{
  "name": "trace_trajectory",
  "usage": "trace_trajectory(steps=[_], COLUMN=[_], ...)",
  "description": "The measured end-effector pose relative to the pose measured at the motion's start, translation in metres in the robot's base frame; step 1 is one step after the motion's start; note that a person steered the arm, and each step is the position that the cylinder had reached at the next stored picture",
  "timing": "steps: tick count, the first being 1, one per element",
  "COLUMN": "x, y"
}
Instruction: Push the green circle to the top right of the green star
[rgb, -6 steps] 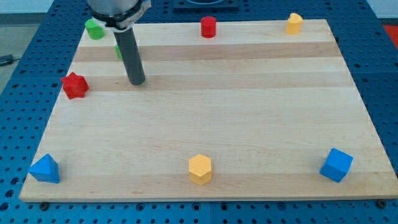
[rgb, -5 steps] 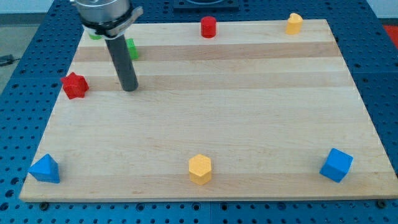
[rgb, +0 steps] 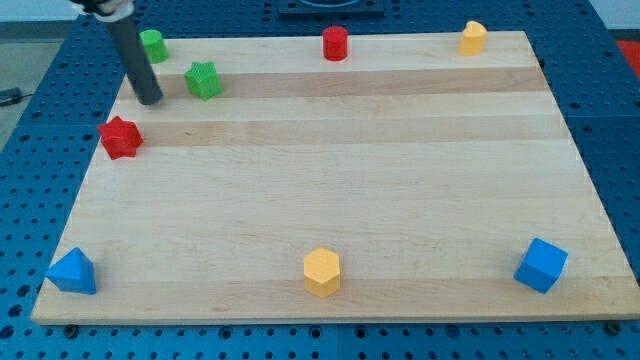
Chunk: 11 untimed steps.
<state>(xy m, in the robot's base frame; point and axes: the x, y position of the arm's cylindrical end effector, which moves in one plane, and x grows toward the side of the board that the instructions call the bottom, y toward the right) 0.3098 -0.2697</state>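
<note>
The green circle (rgb: 153, 45) stands at the board's top left corner. The green star (rgb: 204, 80) lies to its lower right, a short gap away. My tip (rgb: 149, 99) rests on the board below the green circle and to the left of the green star, touching neither. The dark rod rises up and to the left from it and passes just left of the circle.
A red star (rgb: 120, 137) lies just below and left of my tip. A red cylinder (rgb: 334, 43) and a yellow block (rgb: 472, 38) stand along the top edge. A blue triangle (rgb: 72, 271), a yellow hexagon (rgb: 322, 271) and a blue cube (rgb: 541, 265) sit near the bottom edge.
My tip has moved left and up, from the right of the red star to below the green circle. The green star and circle, hidden before by the rod, now show fully. No block moved.
</note>
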Motion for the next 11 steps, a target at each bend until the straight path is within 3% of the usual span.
trace_trajectory(steps=[1,2,4,5,11], x=[-0.028,-0.035,-0.102,-0.115,-0.090], y=[-0.034,-0.035,-0.033,-0.029,0.063])
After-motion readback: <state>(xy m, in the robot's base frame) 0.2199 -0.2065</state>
